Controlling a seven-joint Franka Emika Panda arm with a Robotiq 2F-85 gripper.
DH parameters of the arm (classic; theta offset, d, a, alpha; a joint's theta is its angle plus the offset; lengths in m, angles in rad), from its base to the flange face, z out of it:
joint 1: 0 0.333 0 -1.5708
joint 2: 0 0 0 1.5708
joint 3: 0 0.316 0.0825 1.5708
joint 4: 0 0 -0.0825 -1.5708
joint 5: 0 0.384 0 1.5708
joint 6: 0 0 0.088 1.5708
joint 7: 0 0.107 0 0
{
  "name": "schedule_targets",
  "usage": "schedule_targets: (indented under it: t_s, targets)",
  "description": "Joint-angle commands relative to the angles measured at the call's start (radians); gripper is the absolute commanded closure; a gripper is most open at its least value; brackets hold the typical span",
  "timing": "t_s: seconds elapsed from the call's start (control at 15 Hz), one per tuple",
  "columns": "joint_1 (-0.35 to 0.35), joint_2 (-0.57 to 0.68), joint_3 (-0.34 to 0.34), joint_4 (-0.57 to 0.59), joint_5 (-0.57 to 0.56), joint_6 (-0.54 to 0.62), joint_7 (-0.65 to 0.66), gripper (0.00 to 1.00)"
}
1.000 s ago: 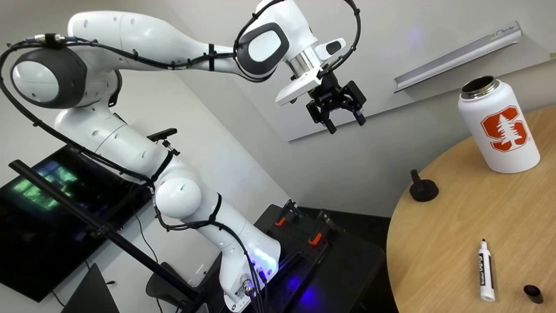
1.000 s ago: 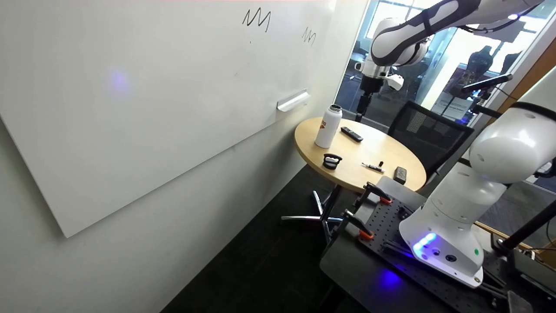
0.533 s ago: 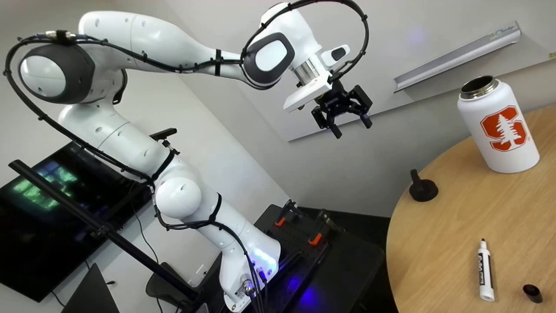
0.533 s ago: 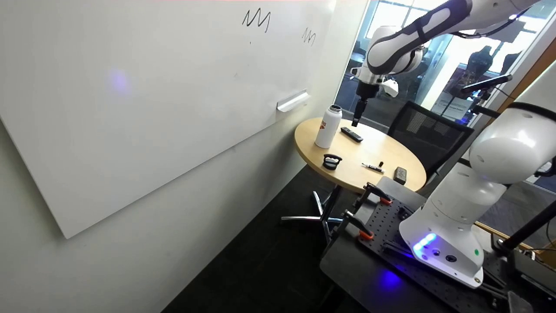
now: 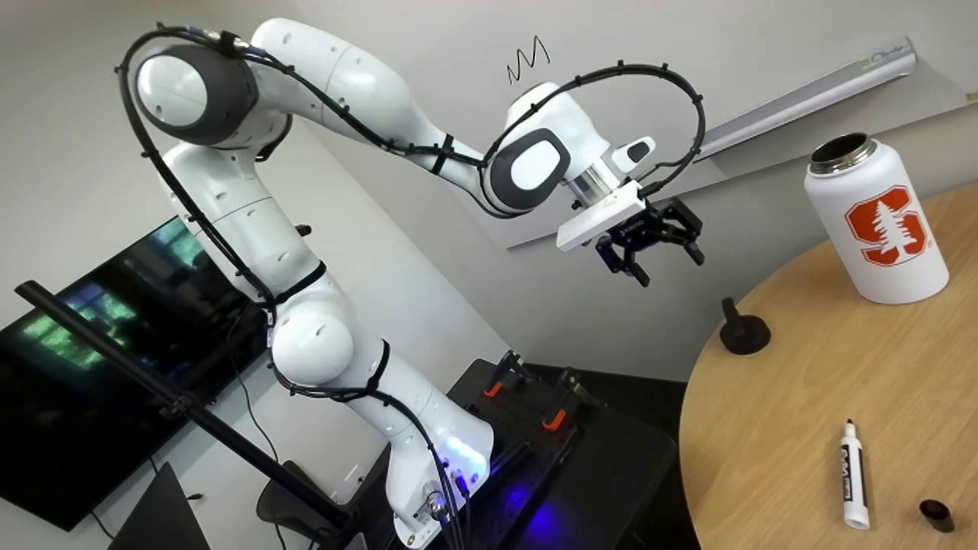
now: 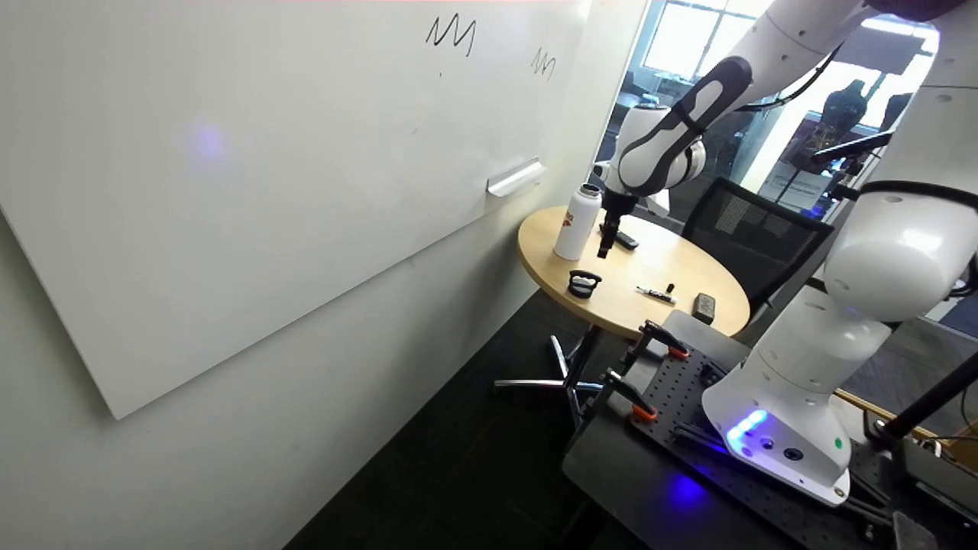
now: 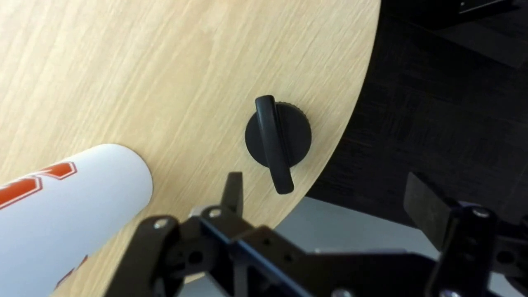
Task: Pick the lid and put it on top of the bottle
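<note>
“Black lid point(image 5: 745, 334): location?”

“Handle point(image 7: 275, 144) up on the table point(image 7: 185, 82), near its edge. The bottle point(image 5: 877, 221) stands upright and uncapped, apart from it.”

“What is different?”

“Compared with a second ago, my claw point(image 5: 669, 267) is lower and nearer the lid. Lid and bottle are unmoved.”

“Claw state?”

“Fingers point(image 7: 234, 193) wide apart, nothing between them, no contact with the lid. I judge this to be the approach, with picking and placing outstanding. Next, I should centre over the handle, lower, then close across its narrow sides.”
</note>
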Motion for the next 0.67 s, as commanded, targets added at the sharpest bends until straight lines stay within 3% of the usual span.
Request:
schedule_targets:
  t_s: [0.0, 0.4, 0.6]
  targets:
    - [-0.043, 0.155, 0.034, 0.08, -0.037, 0.041, 0.021, 0.0]
    - [-0.106, 0.285, 0.072, 0.19, -0.043, 0.011, -0.007, 0.0]
    - [-0.184, 0.313, 0.144, 0.229, -0.004, 0.005, -0.066, 0.0]
